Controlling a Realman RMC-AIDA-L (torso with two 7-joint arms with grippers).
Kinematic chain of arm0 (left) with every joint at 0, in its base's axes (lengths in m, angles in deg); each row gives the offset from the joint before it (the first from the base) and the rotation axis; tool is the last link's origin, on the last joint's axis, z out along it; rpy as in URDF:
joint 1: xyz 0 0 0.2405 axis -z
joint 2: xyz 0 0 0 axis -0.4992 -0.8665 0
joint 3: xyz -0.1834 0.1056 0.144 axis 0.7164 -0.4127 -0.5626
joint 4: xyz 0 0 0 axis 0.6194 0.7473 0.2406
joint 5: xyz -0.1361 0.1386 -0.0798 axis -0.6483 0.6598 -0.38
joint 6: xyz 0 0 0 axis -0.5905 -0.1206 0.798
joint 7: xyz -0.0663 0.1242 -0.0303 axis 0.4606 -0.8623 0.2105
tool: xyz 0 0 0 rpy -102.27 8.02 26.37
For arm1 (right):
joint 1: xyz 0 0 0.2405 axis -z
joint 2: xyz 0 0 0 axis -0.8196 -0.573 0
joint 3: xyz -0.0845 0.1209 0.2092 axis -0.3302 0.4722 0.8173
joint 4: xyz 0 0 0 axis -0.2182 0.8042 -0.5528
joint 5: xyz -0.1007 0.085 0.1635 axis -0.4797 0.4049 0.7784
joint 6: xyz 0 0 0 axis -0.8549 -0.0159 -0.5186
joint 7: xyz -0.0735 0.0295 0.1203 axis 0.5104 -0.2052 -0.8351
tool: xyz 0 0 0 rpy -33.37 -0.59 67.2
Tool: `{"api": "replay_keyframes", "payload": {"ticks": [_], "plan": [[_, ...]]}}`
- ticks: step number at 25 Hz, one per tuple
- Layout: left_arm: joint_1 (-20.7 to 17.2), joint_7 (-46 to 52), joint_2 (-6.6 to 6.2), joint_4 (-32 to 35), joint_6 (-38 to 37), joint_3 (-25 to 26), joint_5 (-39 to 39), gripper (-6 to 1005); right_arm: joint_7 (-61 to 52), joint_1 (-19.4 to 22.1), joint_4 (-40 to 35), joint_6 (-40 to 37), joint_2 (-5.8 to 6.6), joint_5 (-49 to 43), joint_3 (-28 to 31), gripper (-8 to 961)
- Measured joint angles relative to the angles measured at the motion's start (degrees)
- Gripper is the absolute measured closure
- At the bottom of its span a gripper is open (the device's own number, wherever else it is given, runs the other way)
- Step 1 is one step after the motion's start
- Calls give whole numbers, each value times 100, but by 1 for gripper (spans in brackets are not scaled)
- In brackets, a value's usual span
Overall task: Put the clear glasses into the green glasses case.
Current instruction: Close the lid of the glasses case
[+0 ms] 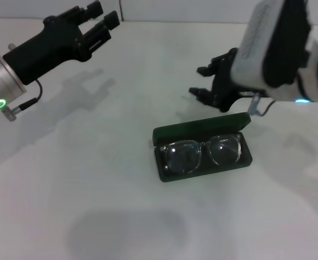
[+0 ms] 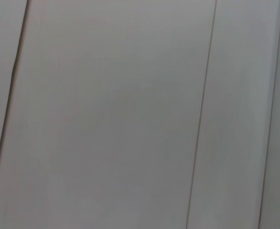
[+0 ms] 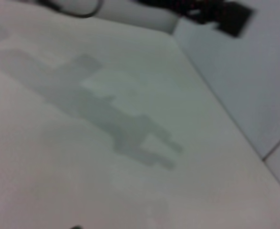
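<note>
The green glasses case (image 1: pixel 167 174) lies open on the white table, right of centre in the head view, with its lid (image 1: pixel 202 128) standing up at the far side. The clear glasses (image 1: pixel 202 152) rest inside its base, lenses facing up. My right gripper (image 1: pixel 202 82) hovers just behind and above the lid, open, with nothing between its fingers. My left gripper (image 1: pixel 103 16) is raised at the far left, well away from the case, open and empty. Neither wrist view shows the case or the glasses.
The white table (image 1: pixel 93 179) stretches around the case and ends at a far edge below a pale panelled wall (image 2: pixel 130 114). The right wrist view shows the table (image 3: pixel 58 157) with an arm's shadow (image 3: pixel 125 129) on it.
</note>
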Motion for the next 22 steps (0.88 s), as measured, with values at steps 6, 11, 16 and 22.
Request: {"api": "replay_keyframes", "payload": {"ticks": [6, 11, 16, 22], "plan": [[58, 190, -28, -13, 226, 5, 485, 477, 1403, 343, 92, -1596, 39, 1859, 1530, 567], [265, 256, 88, -15, 762, -18, 929, 477, 2541, 266, 1063, -3689, 48, 2614, 2635, 567], [488, 407, 226, -34, 1458, -48, 1354, 476, 2863, 161, 2158, -3837, 57, 2583, 2943, 567], [723, 491, 242, -240, 1675, -148, 1551, 476, 2885, 91, 2876, -3780, 114, 2330, 3287, 567]]}}
